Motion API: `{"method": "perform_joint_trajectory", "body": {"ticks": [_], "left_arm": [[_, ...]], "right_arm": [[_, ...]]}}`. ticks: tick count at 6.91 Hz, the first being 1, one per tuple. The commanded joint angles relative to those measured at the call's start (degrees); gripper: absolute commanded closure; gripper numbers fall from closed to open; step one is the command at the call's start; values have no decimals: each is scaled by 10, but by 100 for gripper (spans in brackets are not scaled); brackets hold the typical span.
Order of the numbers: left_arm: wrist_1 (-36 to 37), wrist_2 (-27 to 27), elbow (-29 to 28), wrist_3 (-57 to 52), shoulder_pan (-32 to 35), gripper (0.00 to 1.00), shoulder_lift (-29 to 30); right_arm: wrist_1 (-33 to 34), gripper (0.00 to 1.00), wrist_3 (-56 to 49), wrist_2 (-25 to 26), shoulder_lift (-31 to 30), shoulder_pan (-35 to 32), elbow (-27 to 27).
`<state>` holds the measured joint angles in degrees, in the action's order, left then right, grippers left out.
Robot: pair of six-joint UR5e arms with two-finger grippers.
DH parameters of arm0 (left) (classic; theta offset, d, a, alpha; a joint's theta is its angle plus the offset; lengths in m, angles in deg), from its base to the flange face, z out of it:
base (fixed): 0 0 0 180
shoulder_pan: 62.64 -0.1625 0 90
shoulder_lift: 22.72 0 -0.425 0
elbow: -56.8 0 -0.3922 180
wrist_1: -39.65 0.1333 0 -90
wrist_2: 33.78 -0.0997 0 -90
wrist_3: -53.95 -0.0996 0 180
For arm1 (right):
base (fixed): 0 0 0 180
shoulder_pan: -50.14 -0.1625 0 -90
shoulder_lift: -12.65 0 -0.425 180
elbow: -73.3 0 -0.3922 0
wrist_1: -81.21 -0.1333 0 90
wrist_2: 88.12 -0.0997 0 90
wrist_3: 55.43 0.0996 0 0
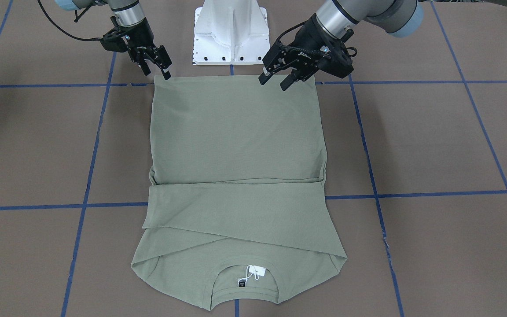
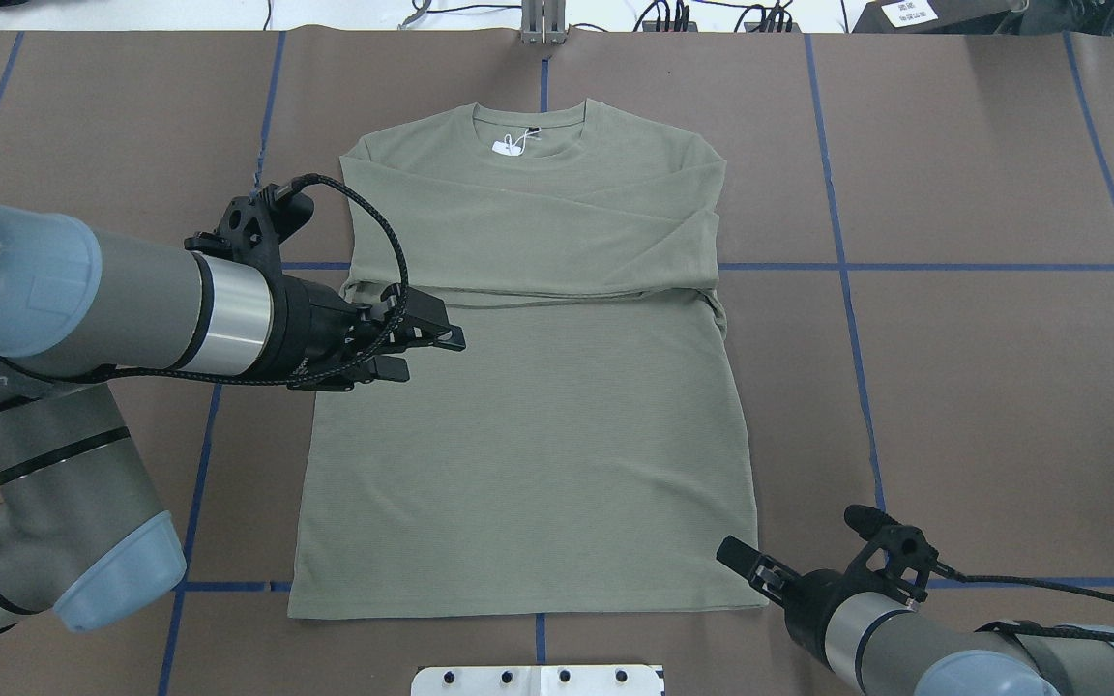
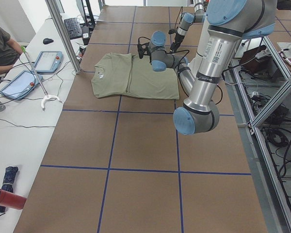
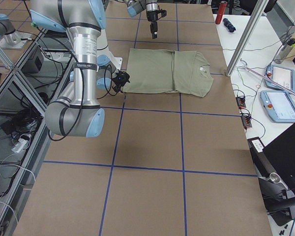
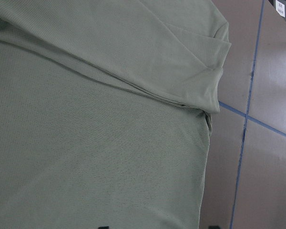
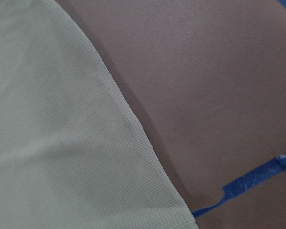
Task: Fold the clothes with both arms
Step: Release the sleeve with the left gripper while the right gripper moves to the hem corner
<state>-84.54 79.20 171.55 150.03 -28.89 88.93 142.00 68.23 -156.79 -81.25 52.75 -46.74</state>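
The sage-green shirt lies flat on the brown table, both sleeves folded across the chest. Its neck with the white tag points away from the robot. My left gripper hovers open above the left middle of the shirt, with nothing between its fingers; the overhead view shows this gripper high over the shirt's left side. My right gripper stands open just off the hem's right corner, low by the table. The right wrist view shows the shirt's edge on bare table.
The white pedestal base stands just behind the hem. Blue tape lines grid the brown table. A side table with tablets and a seated person runs along the far edge.
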Motion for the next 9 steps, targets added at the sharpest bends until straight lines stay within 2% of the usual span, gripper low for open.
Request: {"method": "perform_joint_trajectory", "body": {"ticks": [1, 2, 4, 5, 6, 9], "left_arm": [[0, 0, 0, 1, 0, 23, 0], [0, 0, 0, 1, 0, 23, 0], [0, 0, 1, 1, 0, 23, 0], [0, 0, 0, 1, 1, 23, 0], [0, 0, 0, 1, 1, 23, 0], [2, 0, 4, 6, 2, 23, 0]], "right_arm": [[0, 7, 6, 0, 0, 6, 11], [0, 13, 6, -1, 0, 6, 14], [0, 72, 7, -2, 0, 7, 13], [-1, 93, 7, -2, 1, 7, 10], [-1, 100, 6, -2, 2, 6, 7], [-1, 100, 5, -6, -4, 0, -17]]}}
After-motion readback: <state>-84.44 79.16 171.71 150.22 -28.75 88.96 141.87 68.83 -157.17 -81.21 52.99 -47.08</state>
